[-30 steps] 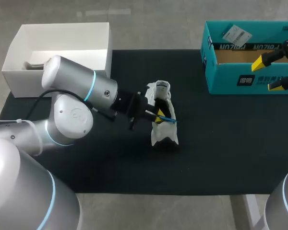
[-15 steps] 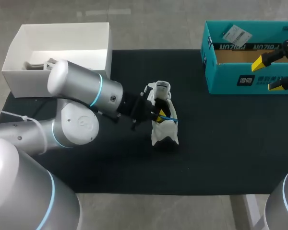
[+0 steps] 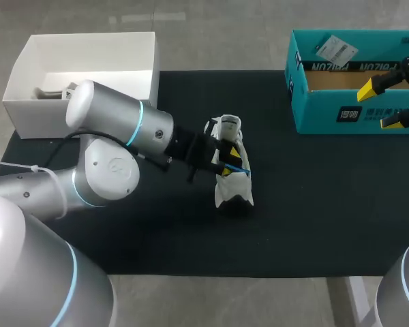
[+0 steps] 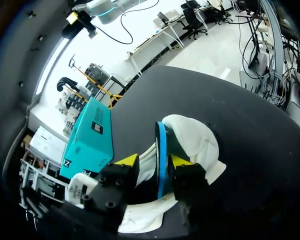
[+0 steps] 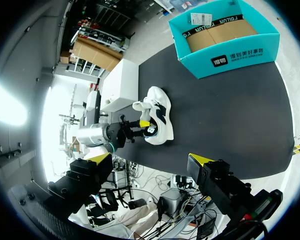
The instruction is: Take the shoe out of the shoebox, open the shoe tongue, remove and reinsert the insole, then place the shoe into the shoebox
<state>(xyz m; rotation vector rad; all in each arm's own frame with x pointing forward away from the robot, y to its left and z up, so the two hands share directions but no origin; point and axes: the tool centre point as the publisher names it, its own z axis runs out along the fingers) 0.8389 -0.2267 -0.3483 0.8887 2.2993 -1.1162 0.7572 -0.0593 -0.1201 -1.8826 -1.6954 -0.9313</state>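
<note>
Head view: left gripper (image 3: 223,161) is open around the blue insole (image 3: 238,169) poking out of the white shoe (image 3: 233,192), mid black mat (image 3: 313,204). Right gripper (image 3: 383,103) is spread wide over the teal shoebox (image 3: 327,116). Left wrist: yellow tips stand apart on either side of the insole. Right wrist: shoe sits well apart from the shoebox.

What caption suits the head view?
Left gripper at the blue insole of the white shoe; right gripper open over the teal shoebox.

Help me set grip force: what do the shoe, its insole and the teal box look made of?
The shoe has a soft white matte upper, likely synthetic leather or fabric; it creases. The insole is a thin blue sheet seen edge-on, probably foam. The teal box looks cardboard: bare brown inside, printed teal outside.
</note>
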